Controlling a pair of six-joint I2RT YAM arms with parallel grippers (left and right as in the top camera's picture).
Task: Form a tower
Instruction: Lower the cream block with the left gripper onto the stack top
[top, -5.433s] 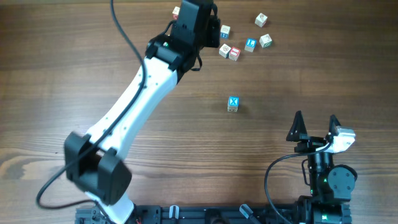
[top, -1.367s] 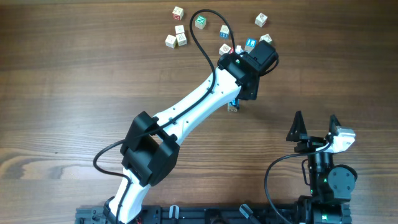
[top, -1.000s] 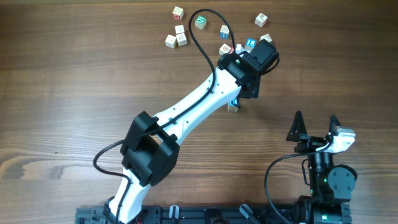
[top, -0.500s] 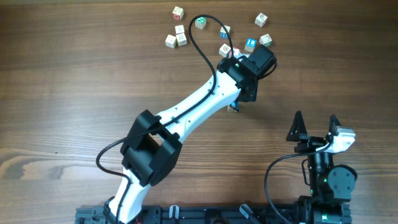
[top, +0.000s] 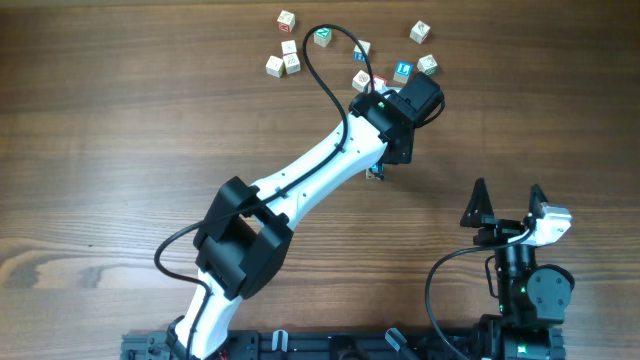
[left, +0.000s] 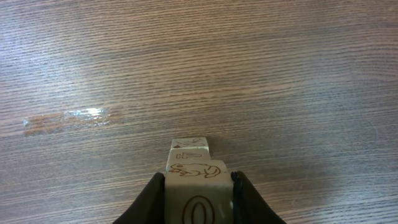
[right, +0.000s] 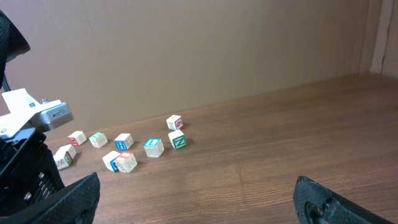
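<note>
My left gripper (left: 198, 179) is shut on a pale wooden cube (left: 198, 202) printed with a brown O and a frog. Just beyond and below it shows the top of another pale cube (left: 191, 145), the foot of the tower. Whether the two cubes touch I cannot tell. From overhead the left gripper (top: 384, 162) is mostly hidden under its own wrist. Only a corner of the tower cube (top: 376, 175) peeks out beneath it at mid-table. My right gripper (top: 507, 195) rests near the front right, open with nothing between its fingers, as the right wrist view also shows of this gripper (right: 196, 202).
Several loose letter cubes (top: 289, 55) lie scattered along the far edge, some left of the arm and some right of it, such as a blue-faced cube (top: 403, 70). The right wrist view shows them in a row (right: 153, 147) before a brown wall. The left arm (top: 300, 185) crosses the table diagonally.
The left arm swung from the far cluster of cubes to above the lone mid-table cube, carrying a cube. Over the last second it only shifted slightly. The right arm stayed still.
</note>
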